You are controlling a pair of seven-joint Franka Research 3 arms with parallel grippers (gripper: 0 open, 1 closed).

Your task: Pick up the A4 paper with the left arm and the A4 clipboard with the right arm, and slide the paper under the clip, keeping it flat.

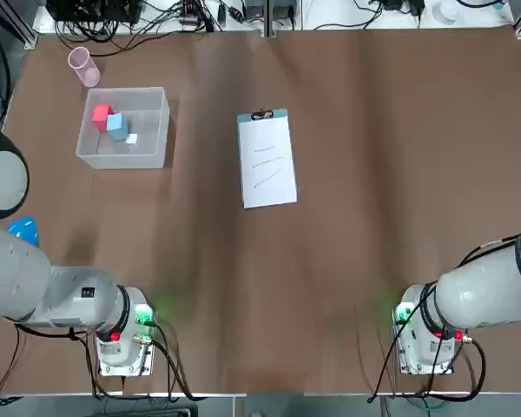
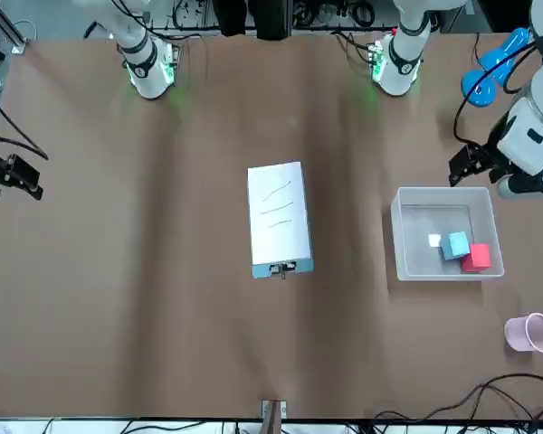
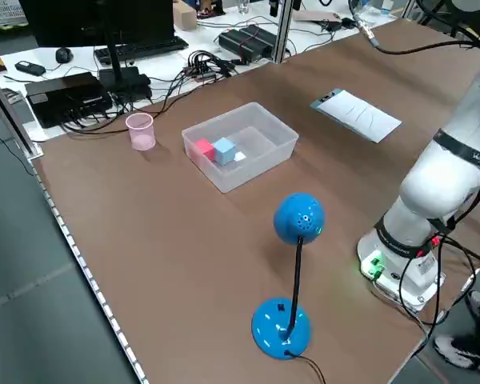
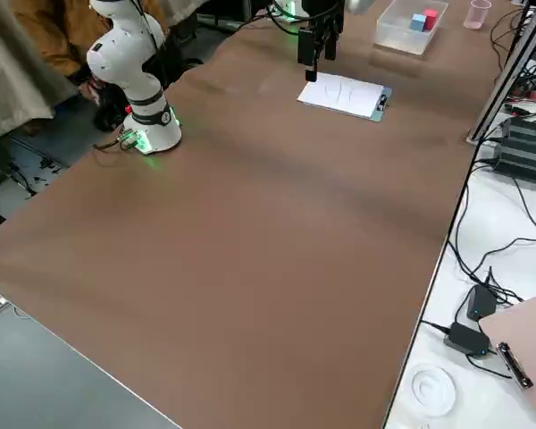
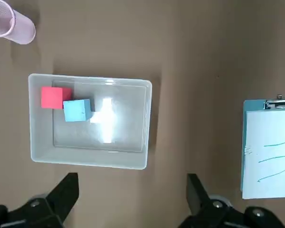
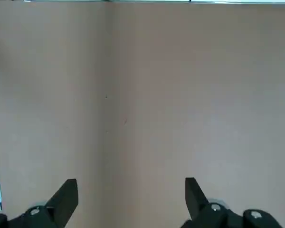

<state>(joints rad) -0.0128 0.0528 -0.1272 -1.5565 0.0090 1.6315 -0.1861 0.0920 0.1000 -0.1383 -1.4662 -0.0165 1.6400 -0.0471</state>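
Note:
The A4 paper (image 1: 267, 161), white with a few thin pen strokes, lies flat on the light-blue A4 clipboard (image 1: 281, 113) in the middle of the table. Its far edge reaches the silver clip (image 1: 261, 114); I cannot tell whether it is tucked under. My left gripper (image 5: 132, 183) hangs open and holds nothing, above the table just on the robot's side of the clear bin, to the left of the clipboard (image 5: 245, 142). My right gripper (image 6: 131, 183) hangs open over bare table to the right of the clipboard, and holds nothing.
A clear plastic bin (image 1: 122, 159) at the far left holds a red cube, a blue cube and a small white scrap. A pink cup (image 1: 83, 66) stands behind it. A blue desk lamp (image 3: 296, 232) stands near the left arm's base. Cables run along the far edge.

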